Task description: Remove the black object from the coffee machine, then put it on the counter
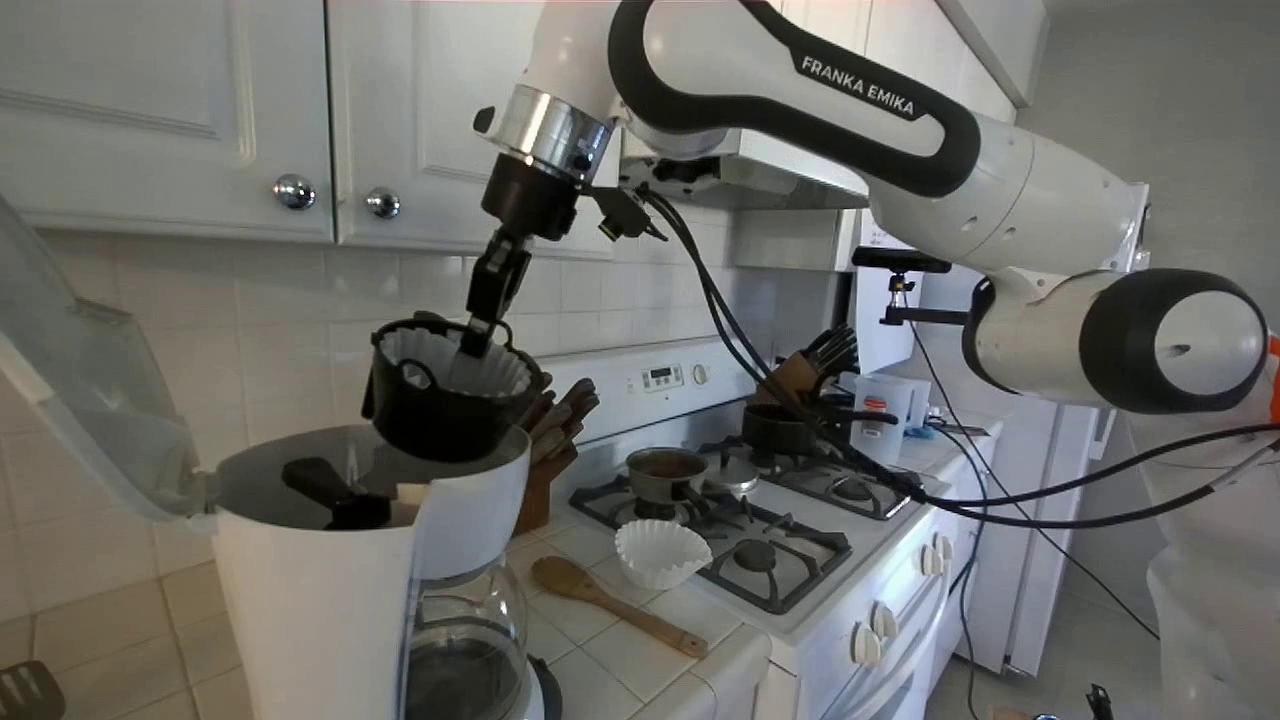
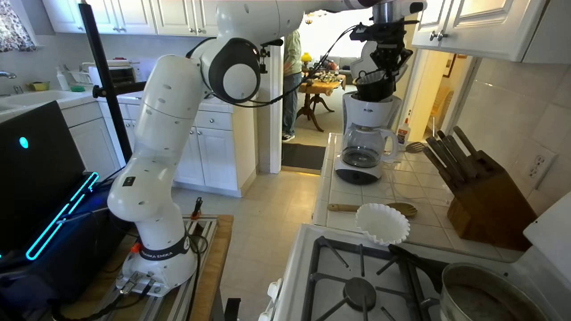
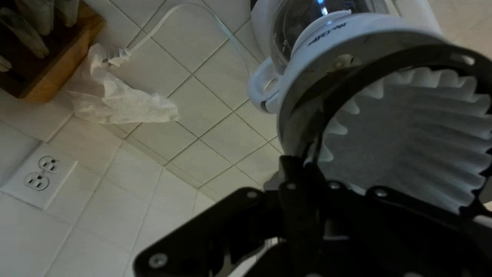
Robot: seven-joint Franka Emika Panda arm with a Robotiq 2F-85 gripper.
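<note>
The black object is a round filter basket (image 1: 430, 425) with a white pleated paper filter (image 3: 369, 134) inside. It also shows in an exterior view (image 2: 374, 91) and as a dark rim in the wrist view (image 3: 369, 75). It hangs tilted just above the open top of the white coffee machine (image 1: 310, 600), also in an exterior view (image 2: 368, 113). My gripper (image 1: 478, 340) is shut on the basket's rim, one finger inside and one outside; the wrist view shows the fingertips (image 3: 300, 161) pinching it. The tiled counter (image 2: 401, 178) lies below.
The machine's lid (image 1: 100, 380) stands raised. A glass carafe (image 2: 361, 145) sits in the machine. A loose white filter (image 2: 383, 225), a wooden spoon (image 1: 620, 605) and a knife block (image 2: 490, 205) are on the counter. The stove (image 1: 700, 530) adjoins it; cabinets (image 1: 430, 120) hang above.
</note>
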